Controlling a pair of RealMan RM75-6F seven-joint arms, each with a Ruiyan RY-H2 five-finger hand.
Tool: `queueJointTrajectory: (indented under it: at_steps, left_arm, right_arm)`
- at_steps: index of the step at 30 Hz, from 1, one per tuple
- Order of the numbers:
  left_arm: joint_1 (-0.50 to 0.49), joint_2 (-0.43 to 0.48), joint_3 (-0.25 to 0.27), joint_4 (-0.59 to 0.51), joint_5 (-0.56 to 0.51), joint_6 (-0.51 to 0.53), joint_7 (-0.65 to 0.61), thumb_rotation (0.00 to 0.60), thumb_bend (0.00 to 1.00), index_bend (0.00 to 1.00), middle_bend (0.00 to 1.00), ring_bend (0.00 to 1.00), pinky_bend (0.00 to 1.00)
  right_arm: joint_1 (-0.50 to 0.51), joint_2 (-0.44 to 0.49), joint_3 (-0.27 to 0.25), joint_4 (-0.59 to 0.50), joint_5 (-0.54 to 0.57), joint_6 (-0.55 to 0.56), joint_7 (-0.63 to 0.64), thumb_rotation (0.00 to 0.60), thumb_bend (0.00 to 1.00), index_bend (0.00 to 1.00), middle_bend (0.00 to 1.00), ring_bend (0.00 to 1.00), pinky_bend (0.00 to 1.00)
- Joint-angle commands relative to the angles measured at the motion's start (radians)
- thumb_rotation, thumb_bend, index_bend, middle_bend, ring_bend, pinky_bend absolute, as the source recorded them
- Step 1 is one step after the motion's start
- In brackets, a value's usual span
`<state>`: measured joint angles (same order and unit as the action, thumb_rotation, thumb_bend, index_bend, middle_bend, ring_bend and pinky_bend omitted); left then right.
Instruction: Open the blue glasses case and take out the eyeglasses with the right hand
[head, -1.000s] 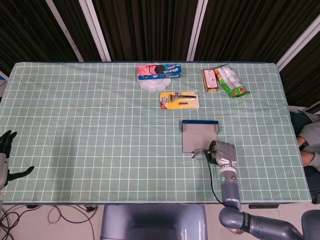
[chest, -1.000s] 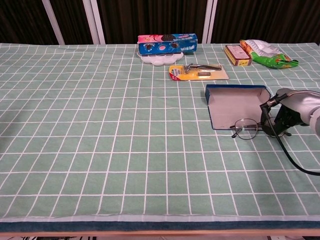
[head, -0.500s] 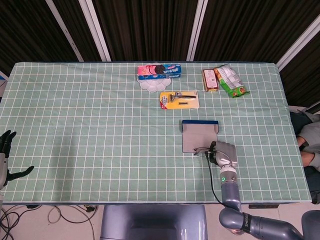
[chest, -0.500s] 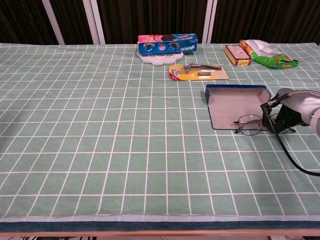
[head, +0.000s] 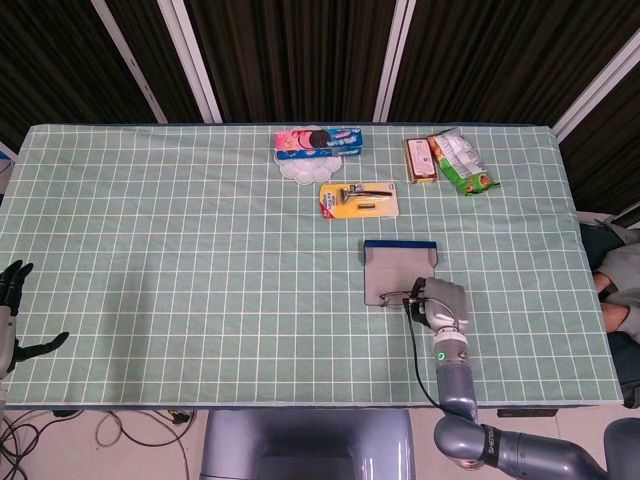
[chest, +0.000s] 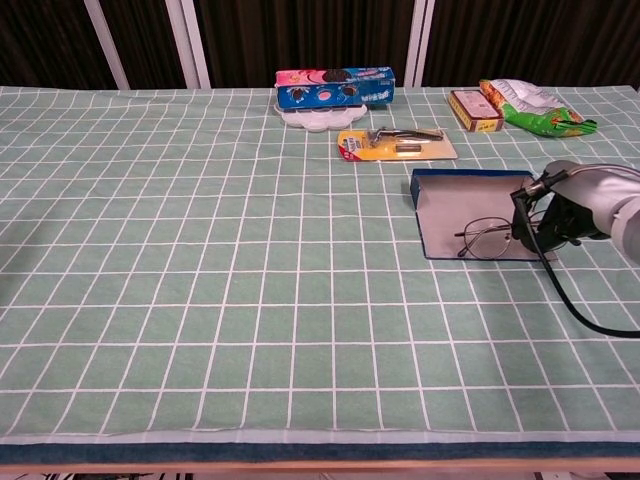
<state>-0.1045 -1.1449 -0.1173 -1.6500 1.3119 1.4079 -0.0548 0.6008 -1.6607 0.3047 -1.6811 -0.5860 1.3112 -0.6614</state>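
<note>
One hand matters here: the right hand (chest: 560, 215), at the right edge of the chest view, pinches the glasses (chest: 487, 236) near the middle and has carried them up the frame. A second ago the lenses lay across the near edge of the case (chest: 470, 215); now they hang over its grey lining, inside the open flap. That is back toward the case, so the take-out looks unfinished, perhaps a readjustment. The case lies open, right of centre on the bench (head: 200, 250). The left hand (head: 12, 300) stays at the far left edge of the head view, fingers spread, holding nothing.
</note>
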Motion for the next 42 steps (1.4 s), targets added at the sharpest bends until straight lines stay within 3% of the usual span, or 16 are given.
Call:
queueJointTrajectory:
  at_steps: [1,12,24,35,42]
  left_arm:
    - [0.000,0.000,0.000,0.000,0.001,0.000,-0.002,0.600,0.02,0.00,0.00,0.00,0.00]
    - [-0.001,0.004,0.001,-0.002,0.012,0.000,-0.022,0.600,0.02,0.00,0.00,0.00,0.00]
    - [-0.002,0.007,-0.001,0.001,0.007,-0.005,-0.033,0.600,0.02,0.00,0.00,0.00,0.00]
    - [-0.005,0.009,-0.003,0.000,0.003,-0.010,-0.037,0.600,0.02,0.00,0.00,0.00,0.00]
    - [-0.005,0.010,-0.001,0.000,0.007,-0.010,-0.039,0.600,0.02,0.00,0.00,0.00,0.00]
  right_arm:
    - [0.007,-0.009,0.011,-0.016,0.014,0.008,-0.004,0.600,0.64,0.64,0.97,0.98,1.00]
    - [0.066,-0.136,0.049,-0.070,0.055,0.071,-0.037,0.600,0.65,0.65,0.97,0.98,1.00]
    - [0.148,-0.310,0.117,-0.015,0.090,0.145,-0.081,0.600,0.67,0.66,0.97,0.98,1.00]
    - [0.160,-0.389,0.127,0.028,0.096,0.167,-0.081,0.600,0.65,0.66,0.97,0.98,1.00]
    - [0.153,-0.401,0.116,0.027,0.088,0.172,-0.094,0.600,0.53,0.46,0.97,0.98,1.00]
